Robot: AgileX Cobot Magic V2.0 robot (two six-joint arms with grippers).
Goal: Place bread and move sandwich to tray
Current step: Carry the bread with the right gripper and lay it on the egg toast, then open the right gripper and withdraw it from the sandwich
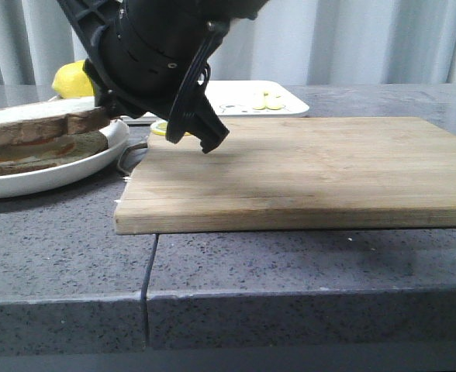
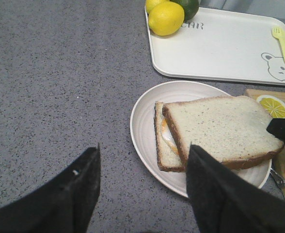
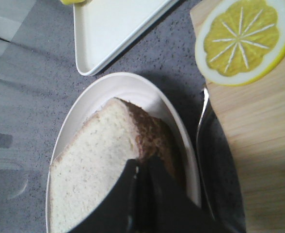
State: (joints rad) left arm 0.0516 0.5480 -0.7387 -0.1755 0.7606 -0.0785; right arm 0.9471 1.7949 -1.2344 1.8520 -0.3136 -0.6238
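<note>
Grey speckled counter [image 1: 290, 263] carries a cutting board [image 1: 305, 167] nearest. Left of it, the sandwich [image 2: 215, 128], bread [image 2: 225, 124] uppermost, sits on its plate [image 2: 145, 121]. Right gripper [image 3: 140, 194] is closed on the bread's edge; left gripper [image 2: 142, 189] gapes empty. Tray [image 2: 225, 46] lies beyond.

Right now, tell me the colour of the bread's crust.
Brown, around the pale bread; clearest in the left wrist view.

We see a grey speckled stone countertop [image 1: 290, 256] with a seam running toward its front edge. Behind it hang pale pleated curtains [image 1: 367, 39], evenly lit by soft, diffuse light.
</note>
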